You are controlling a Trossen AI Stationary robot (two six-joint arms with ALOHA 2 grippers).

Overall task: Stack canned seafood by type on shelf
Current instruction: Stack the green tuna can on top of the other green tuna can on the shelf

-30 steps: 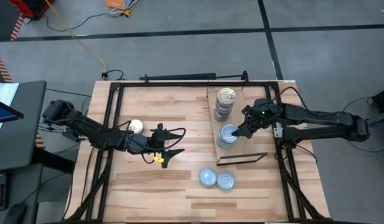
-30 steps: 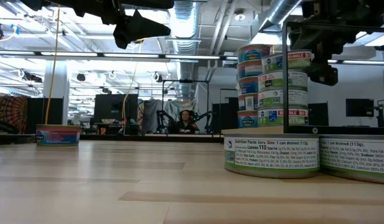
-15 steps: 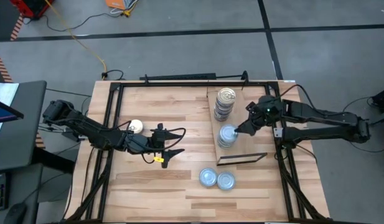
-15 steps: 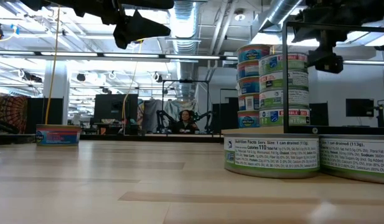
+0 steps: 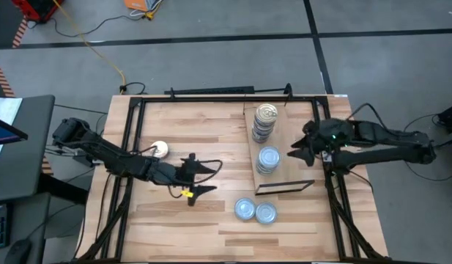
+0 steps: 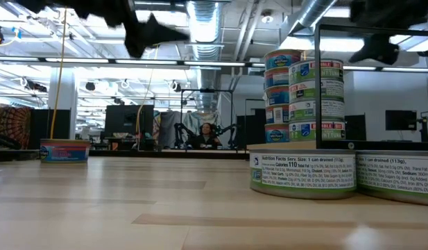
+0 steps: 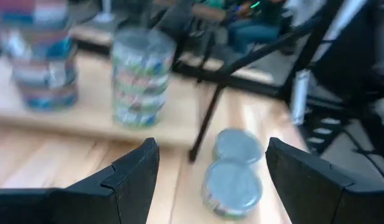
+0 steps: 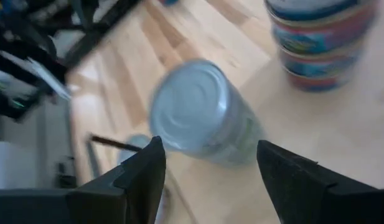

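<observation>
On the shelf (image 5: pixel 286 130) stand two stacks of tins: a gold-topped one (image 5: pixel 265 121) toward the far end and a silver-topped one (image 5: pixel 268 160) nearer the dark strip. Both stacks show in the low view (image 6: pixel 283 97) (image 6: pixel 316 97). Two silver-topped tins (image 5: pixel 245 210) (image 5: pixel 267 213) sit side by side on the tabletop near the shelf's strip end. One cream-topped tin (image 5: pixel 159 149) sits on the tabletop's left part. My right gripper (image 5: pixel 293 157) hovers open just right of the silver stack (image 8: pixel 198 112). My left gripper (image 5: pixel 215 176) is open above mid-table, facing the two loose tins (image 7: pixel 235 168).
A black tube frame (image 5: pixel 211 97) runs along the table's far edge and down both sides. The thin dark strip (image 5: pixel 284 186) stands at the shelf's near end. Bare wood lies between the cream-topped tin and the shelf. A person sits far off in the room (image 6: pixel 208 133).
My right gripper has drawn away from the top of the silver stack, rising and moving toward the table's right edge. The stack's top tin, offset a second ago, now sits in line with those below. My left gripper has shifted a little toward the near edge.
</observation>
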